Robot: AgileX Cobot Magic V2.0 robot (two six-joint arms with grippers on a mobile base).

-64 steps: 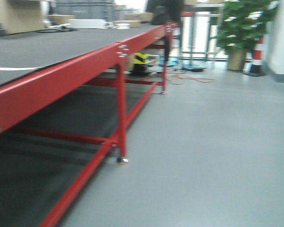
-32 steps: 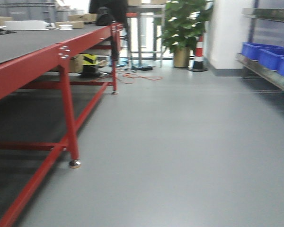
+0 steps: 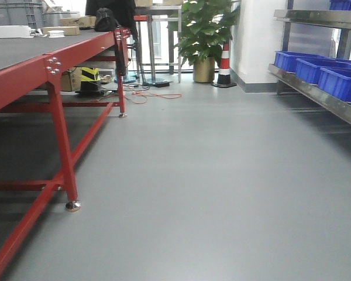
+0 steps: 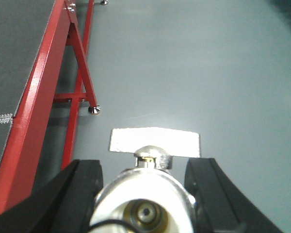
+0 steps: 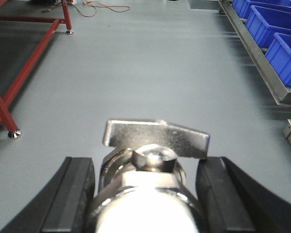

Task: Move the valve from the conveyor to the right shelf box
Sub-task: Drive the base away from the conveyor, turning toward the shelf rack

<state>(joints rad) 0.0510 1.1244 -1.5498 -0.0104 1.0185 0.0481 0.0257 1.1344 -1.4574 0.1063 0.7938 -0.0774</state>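
1. Finding no label sharp enough to read: seeing only blur on the grey crates (image 3: pixel 14 12) at the far end of the conveyor (image 3: pixel 11 55), yellow and black stripes on a small object (image 3: pixel 89 74) beneath it, and red and white bands on a cone (image 3: pixel 224 61) beside the potted plant (image 3: pixel 202 29).
2. Clamping the left valve (image 4: pixel 145 206) in the left claw (image 4: pixel 145 182), with black fingers (image 4: pixel 82 187) narrowed onto either side of the silver body.
3. Pointing the long axis of the left valve along the wrist view, round port end towards the camera, and carrying the flat handle (image 4: pixel 155 142) crosswise, left to right, above the domed stem nut.
4. Holding the left valve over the light grey floor (image 4: pixel 208 63), beside the red frame (image 4: pixel 43 82) and off the dark woven belt.
5. Clamping the right valve (image 5: pixel 150 199) in the right claw (image 5: pixel 148 191), with fingers (image 5: pixel 72 194) narrowed against its metal body.
6. Pointing the long axis of the right valve away from the camera, and carrying its flat plate handle (image 5: pixel 155 138) crosswise, slightly lower at the right end.
7. Holding the right valve over open floor, well apart from the metal shelf (image 5: pixel 254 53) and the blue boxes (image 5: pixel 283 51) along the right side.
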